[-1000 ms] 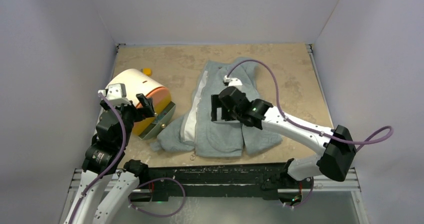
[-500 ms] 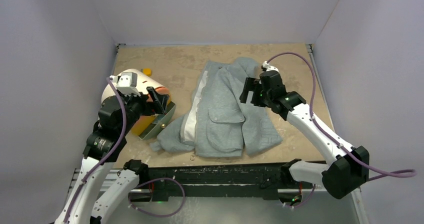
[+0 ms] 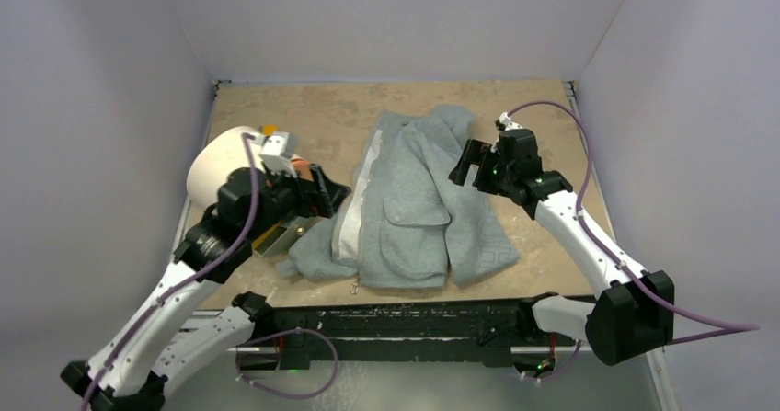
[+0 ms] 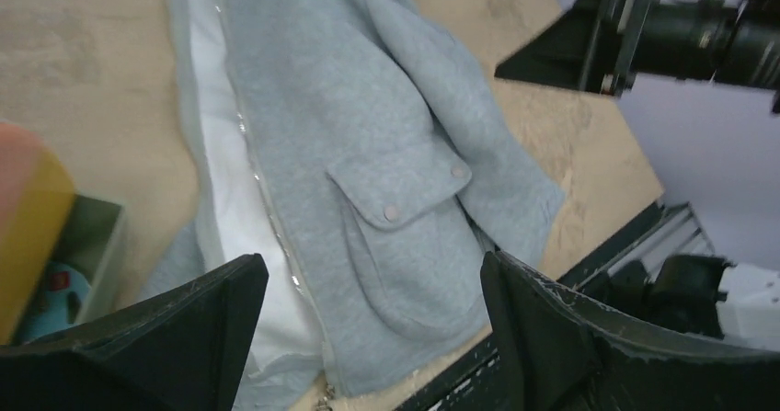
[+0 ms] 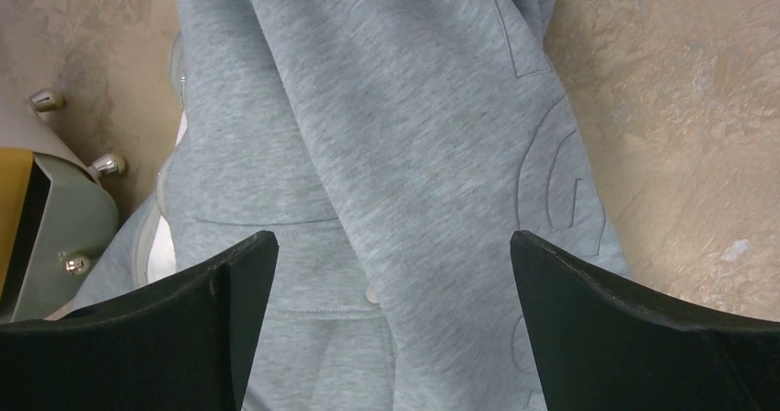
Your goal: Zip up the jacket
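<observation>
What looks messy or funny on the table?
The grey jacket lies rumpled and unzipped, with its white lining showing along the open front and a sleeve bunched up. Beside it, an orange-and-cream container seems tipped on its side, its metal feet pointing sideways.

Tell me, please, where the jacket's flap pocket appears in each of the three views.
Top external: the flap pocket lies at the centre, on the front panel of the jacket.
Left wrist: near the centre, shown whole.
Right wrist: low, left of centre, only partly in the picture.
Shared landmark: the white lining, left of the pocket in every view.
</observation>
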`<action>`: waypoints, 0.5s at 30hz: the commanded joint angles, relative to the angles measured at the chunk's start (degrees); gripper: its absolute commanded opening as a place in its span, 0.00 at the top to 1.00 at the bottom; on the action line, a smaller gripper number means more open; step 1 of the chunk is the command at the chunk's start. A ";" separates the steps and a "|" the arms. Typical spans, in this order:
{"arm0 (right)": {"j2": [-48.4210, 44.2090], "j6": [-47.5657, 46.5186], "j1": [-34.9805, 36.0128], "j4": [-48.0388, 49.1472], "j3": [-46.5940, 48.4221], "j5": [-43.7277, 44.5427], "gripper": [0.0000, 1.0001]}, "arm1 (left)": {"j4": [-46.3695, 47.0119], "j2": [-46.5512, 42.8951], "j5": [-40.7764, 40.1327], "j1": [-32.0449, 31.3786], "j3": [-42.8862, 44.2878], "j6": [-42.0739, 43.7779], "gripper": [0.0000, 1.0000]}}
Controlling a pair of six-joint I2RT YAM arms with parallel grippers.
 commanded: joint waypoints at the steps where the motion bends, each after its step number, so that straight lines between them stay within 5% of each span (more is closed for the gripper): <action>1: -0.54 -1.43 -1.09 2.88 -0.77 -2.36 0.01 | 1.90 7.45 -22.54 -19.99 3.18 -3.08 0.09; 7: -0.33 -3.06 -2.65 6.44 -1.14 -6.16 0.01 | -0.94 14.57 -36.93 -34.96 -2.76 -20.49 0.09; 15: 3.77 -5.98 -3.90 6.92 3.59 -8.21 0.01 | 3.70 10.81 -35.49 -37.42 -15.62 -31.15 0.06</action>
